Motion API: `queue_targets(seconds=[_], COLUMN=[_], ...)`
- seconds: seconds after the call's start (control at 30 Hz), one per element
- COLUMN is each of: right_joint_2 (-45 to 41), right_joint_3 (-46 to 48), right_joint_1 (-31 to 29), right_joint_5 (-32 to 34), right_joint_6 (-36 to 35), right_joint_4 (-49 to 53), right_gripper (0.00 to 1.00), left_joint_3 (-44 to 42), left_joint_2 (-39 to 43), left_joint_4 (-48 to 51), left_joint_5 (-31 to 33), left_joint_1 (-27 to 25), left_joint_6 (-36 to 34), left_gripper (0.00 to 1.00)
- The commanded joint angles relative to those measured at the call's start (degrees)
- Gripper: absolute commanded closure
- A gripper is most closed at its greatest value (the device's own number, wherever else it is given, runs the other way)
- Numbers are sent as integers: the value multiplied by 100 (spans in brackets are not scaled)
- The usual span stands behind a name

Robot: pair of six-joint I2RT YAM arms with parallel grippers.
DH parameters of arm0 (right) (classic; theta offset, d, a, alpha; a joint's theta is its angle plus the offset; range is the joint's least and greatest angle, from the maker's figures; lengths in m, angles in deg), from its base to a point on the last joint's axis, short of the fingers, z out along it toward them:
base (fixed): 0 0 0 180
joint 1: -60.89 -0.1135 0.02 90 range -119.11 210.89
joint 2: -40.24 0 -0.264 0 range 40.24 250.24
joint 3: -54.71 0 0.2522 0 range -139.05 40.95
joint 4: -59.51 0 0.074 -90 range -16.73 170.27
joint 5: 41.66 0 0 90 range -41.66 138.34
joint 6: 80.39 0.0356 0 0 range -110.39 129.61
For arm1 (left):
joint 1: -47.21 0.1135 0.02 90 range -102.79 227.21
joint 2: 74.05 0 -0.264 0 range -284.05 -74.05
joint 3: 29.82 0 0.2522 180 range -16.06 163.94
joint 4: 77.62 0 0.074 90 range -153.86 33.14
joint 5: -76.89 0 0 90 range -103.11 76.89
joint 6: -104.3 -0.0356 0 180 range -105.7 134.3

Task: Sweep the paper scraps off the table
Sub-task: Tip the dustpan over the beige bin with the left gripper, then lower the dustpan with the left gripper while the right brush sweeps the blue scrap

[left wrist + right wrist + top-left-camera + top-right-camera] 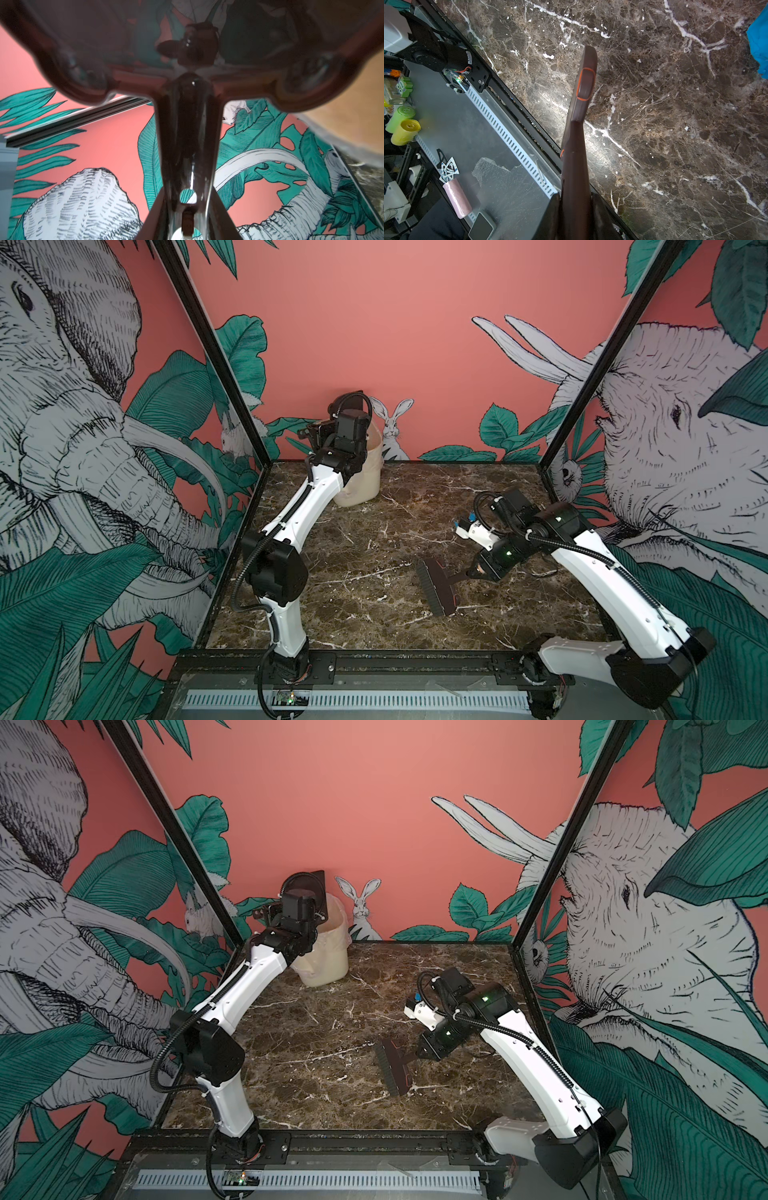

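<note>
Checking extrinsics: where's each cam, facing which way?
Top views: above the front edge, looking down the table to the mural; both arms show.
Left wrist: by the bin, faces the mural along the dustpan; left end effector grips it.
Right wrist: looks down the brush at the table; right end effector grips it.
Shared: brush and table, top and right wrist.

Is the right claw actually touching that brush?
Touching: in the right wrist view the brush handle sits clamped in the right gripper.

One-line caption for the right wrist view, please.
Right gripper shut on the handle of a dark brush, angled over the marble table.
</note>
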Motion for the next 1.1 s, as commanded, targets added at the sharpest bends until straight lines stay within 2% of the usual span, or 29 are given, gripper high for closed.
queue_targets(seconds=[0.0, 0.07, 0.13, 0.37, 0.5, 0.57, 0.67, 0.83, 1.07], right_joint_2=[-137, -160, -147, 95, 364, 496, 730, 1111, 1691], right_joint_3=[-80, -111, -189, -759, -1122, -1242, -1380, -1606, -1943], right_joint_1=[24, 24, 24, 42, 68, 77, 111, 217, 698], right_joint_5=[12, 176, 426, 1899, 2787, 3240, 3811, 4524, 4721], right_joint_6=[-50, -55, -77, -280, -385, -394, -402, -496, -830], right_joint_4=[88, 114, 167, 408, 436, 403, 358, 241, 27], right_gripper=[100, 100, 100, 100, 100, 100, 100, 100, 100], left_joint_3=[-100, -47, 193, 1478, 1571, 1530, 1046, -327, -2315], left_joint_2=[391, 433, 461, 541, 662, 723, 915, 1286, 1902], left_joint_4=[-448, -369, 7, 2747, 3845, 4533, 5013, 4951, 4309], left_joint_5=[218, 223, 221, -354, -657, -1049, -1706, -2494, -3858], left_joint_1=[3, 3, -7, -383, -909, -1220, -1700, -2385, -2752], left_joint_6=[-214, -59, 397, 3105, 4320, 5243, 6358, 7517, 8731], left_gripper=[100, 100, 100, 100, 100, 100, 100, 100, 100])
